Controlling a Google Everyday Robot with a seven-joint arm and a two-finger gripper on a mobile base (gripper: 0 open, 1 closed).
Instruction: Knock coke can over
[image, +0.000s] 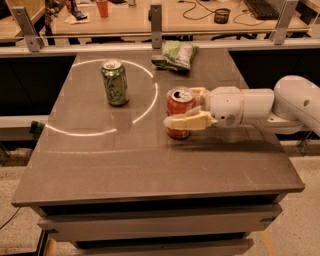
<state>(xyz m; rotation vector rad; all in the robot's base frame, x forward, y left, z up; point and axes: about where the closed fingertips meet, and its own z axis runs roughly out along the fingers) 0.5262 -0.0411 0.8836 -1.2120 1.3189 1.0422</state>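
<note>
The coke can (178, 104), red-orange with a silver top, stands upright on the grey table (150, 165), a little right of the middle. My gripper (181, 107) reaches in from the right on a white arm (250, 104). Its pale fingers are spread on either side of the can. The near finger (189, 121) crosses in front of the can's lower half. The far finger (198, 92) sits behind the can's top right. The can is between the open jaws.
A green soda can (115, 82) stands upright at the left back, inside a white ring of light (145, 107). A green snack bag (176, 54) lies at the back edge. A railing and desks stand behind the table.
</note>
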